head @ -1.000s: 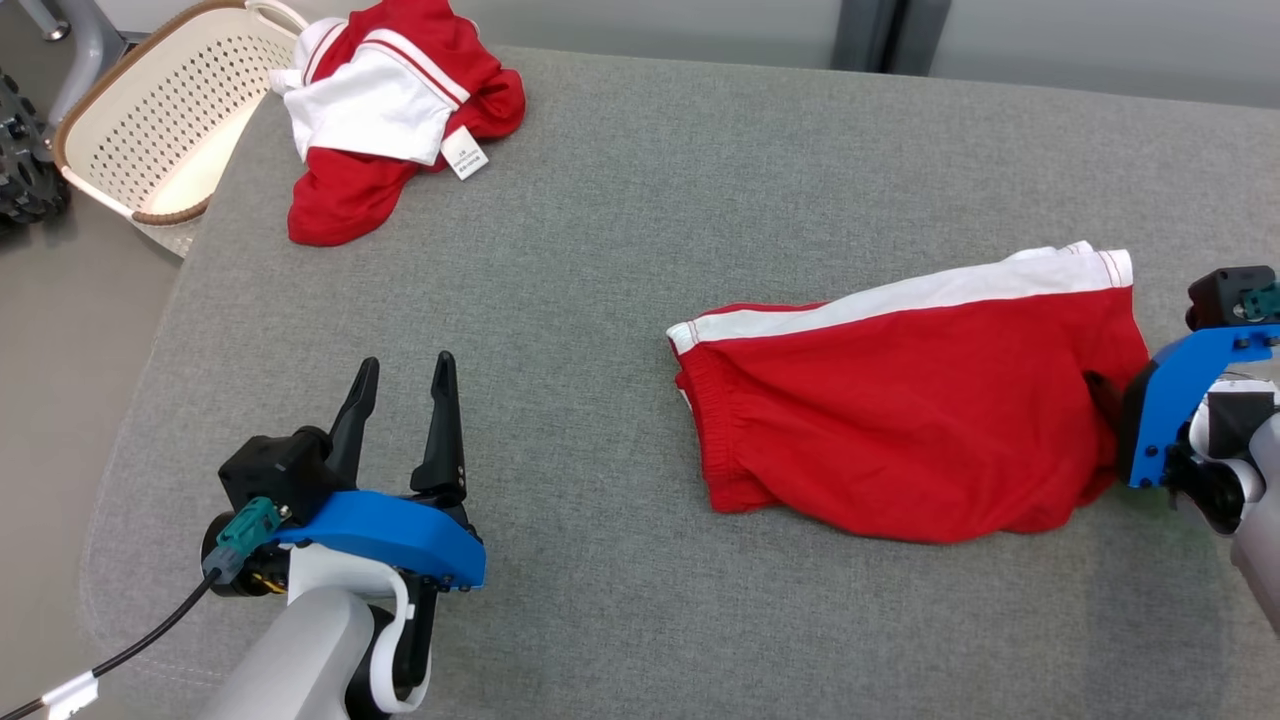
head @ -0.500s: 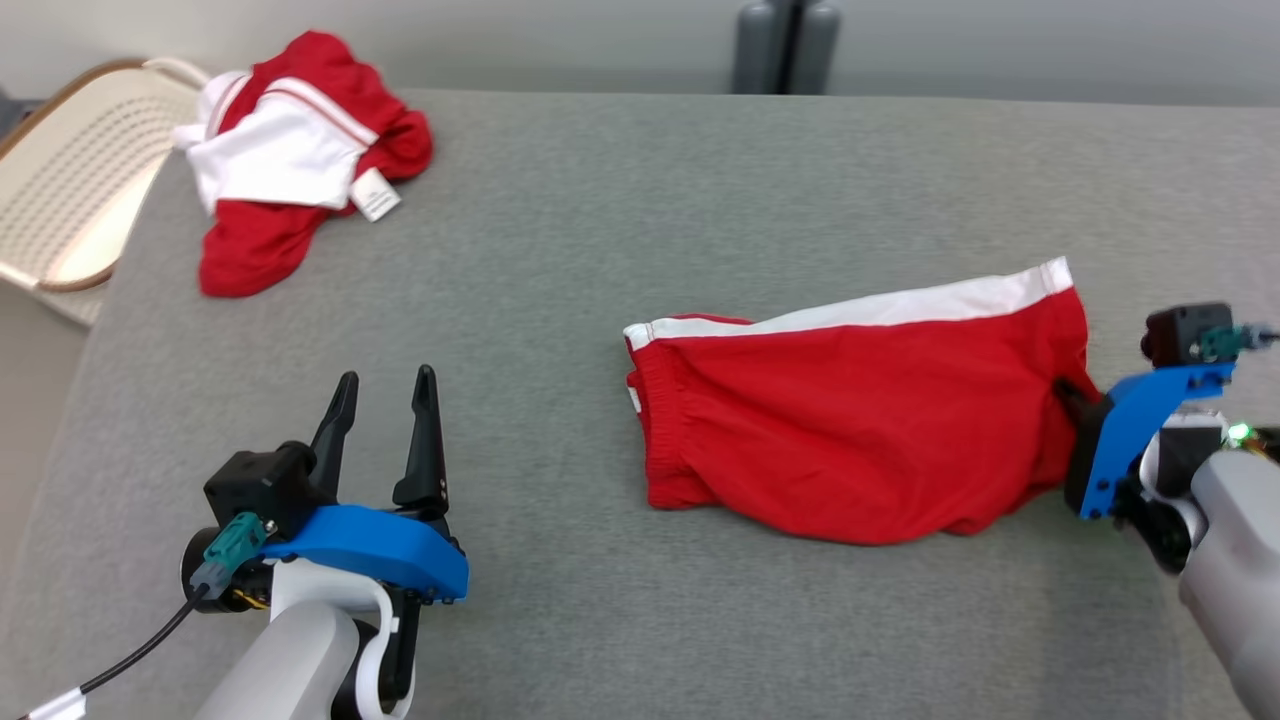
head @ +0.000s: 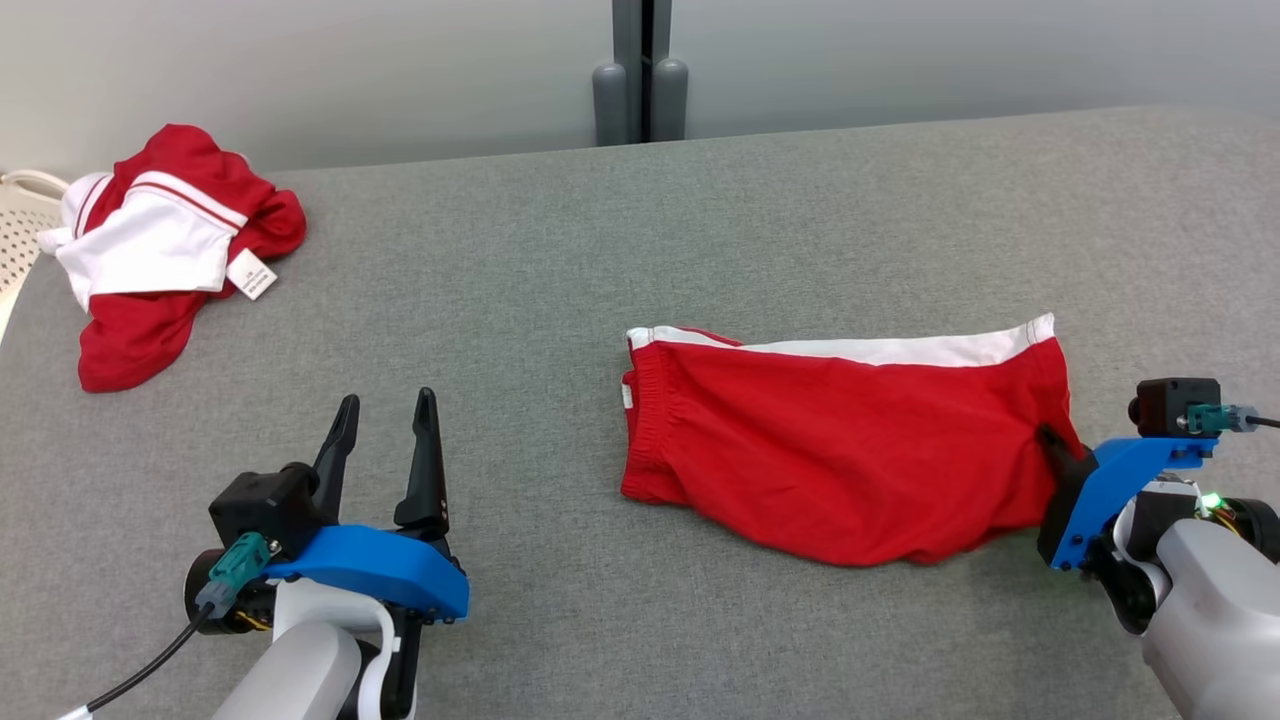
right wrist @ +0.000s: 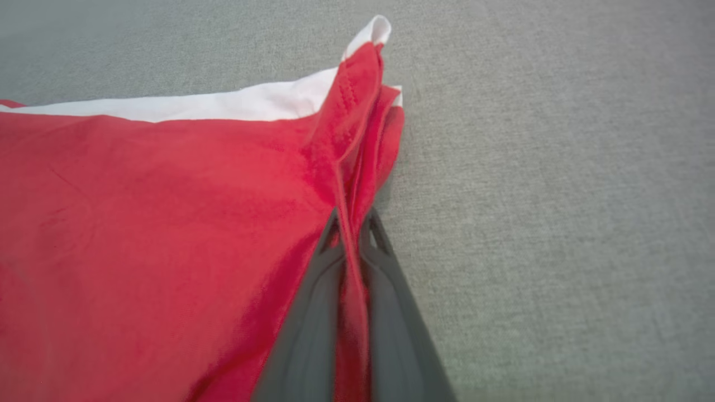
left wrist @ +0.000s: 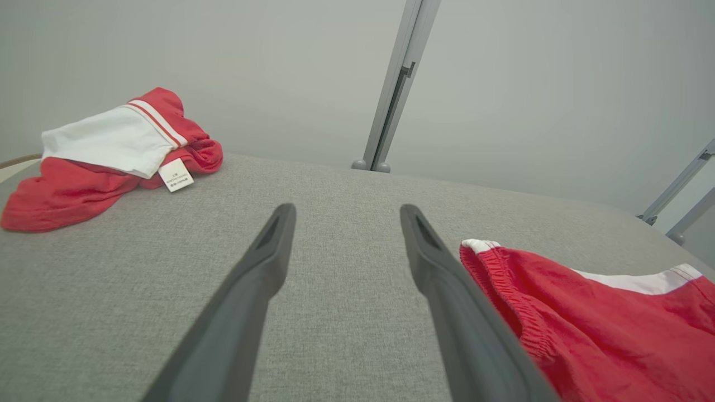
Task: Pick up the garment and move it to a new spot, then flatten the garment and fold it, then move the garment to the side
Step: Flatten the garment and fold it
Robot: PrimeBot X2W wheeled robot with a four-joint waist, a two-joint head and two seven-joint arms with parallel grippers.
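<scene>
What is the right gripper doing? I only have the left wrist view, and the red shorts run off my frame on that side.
Observer: The right gripper is shut on the red shorts, pinching a fold at the end opposite the waistband.
Operator: Is the cloth lifted there?
Observer: Only locally. In the right wrist view the gripped edge stands up in a ridge, and the rest lies on the grey surface.
</scene>
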